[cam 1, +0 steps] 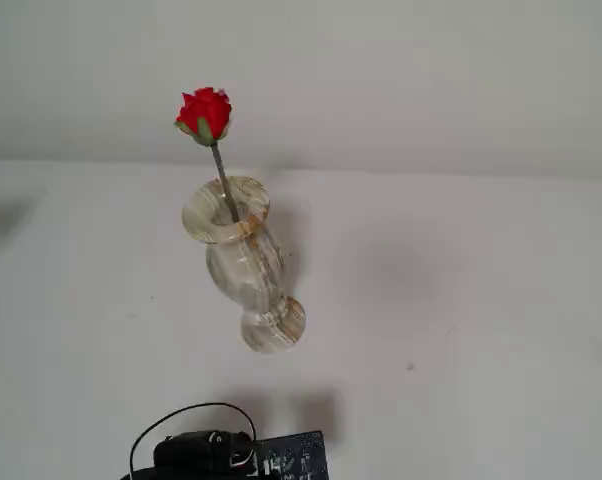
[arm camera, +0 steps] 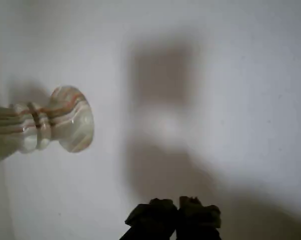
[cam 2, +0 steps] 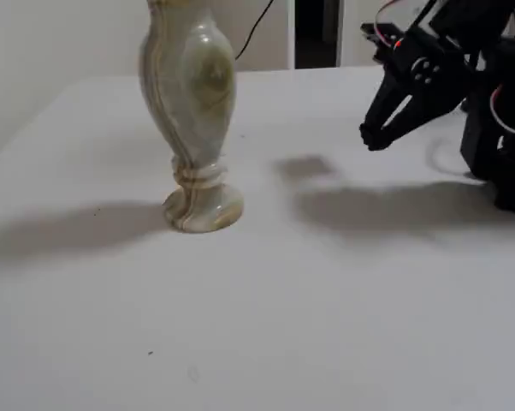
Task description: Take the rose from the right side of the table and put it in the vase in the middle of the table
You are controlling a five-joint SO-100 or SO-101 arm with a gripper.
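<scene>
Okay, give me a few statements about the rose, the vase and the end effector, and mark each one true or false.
1. The rose stands in the vase with its bloom above the rim. True.
2. The vase lies on its side. False: it stands upright on its foot on the table.
3. The end effector holds the rose. False: it holds nothing and is apart from the vase.
4. The end effector's jaws are together. True.
5. The bloom is yellow. False: it is red.

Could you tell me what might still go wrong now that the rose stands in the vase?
The rose leans on the vase rim with its stem angled, so a knock could tip it out. The vase is tall on a small foot; a bump could topple it. The gripper, shut and empty, hangs nearby above the table.
</scene>
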